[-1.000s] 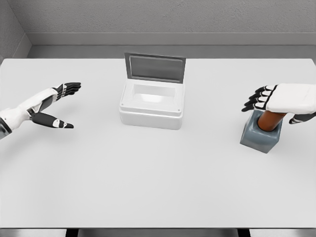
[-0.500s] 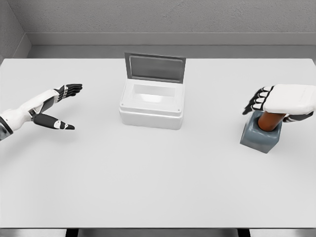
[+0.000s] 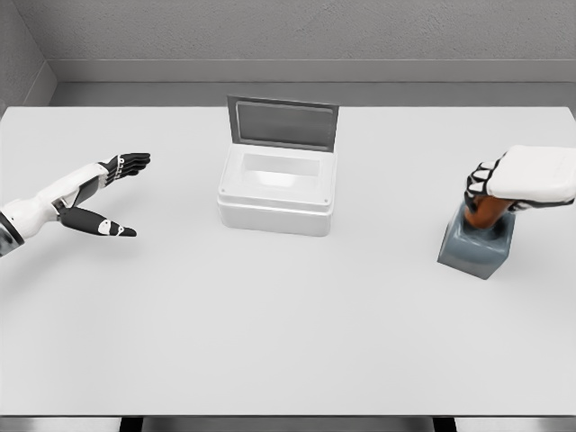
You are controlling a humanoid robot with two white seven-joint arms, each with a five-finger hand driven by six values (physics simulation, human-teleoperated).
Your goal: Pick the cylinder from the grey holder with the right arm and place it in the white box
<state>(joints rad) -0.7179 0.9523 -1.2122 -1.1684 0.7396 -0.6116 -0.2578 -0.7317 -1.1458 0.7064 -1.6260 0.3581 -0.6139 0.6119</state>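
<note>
Cylinder (image 3: 487, 211), brown-orange, stands upright in the grey holder (image 3: 475, 247) at the right of the tabletop (image 3: 288, 324), with the right hand (image 3: 517, 180) curled around its top. The white box (image 3: 277, 192) sits well apart at centre, lid up. A tilted pull could jam the cylinder and drag the holder along (it looks loose). The left hand (image 3: 99, 193) hovers at far left with fingers spread.

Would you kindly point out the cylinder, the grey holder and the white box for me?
cylinder (image 3: 487, 213), head view, brown side below the hand.
grey holder (image 3: 474, 248), head view, front face.
white box (image 3: 274, 218), head view, front wall.
</note>
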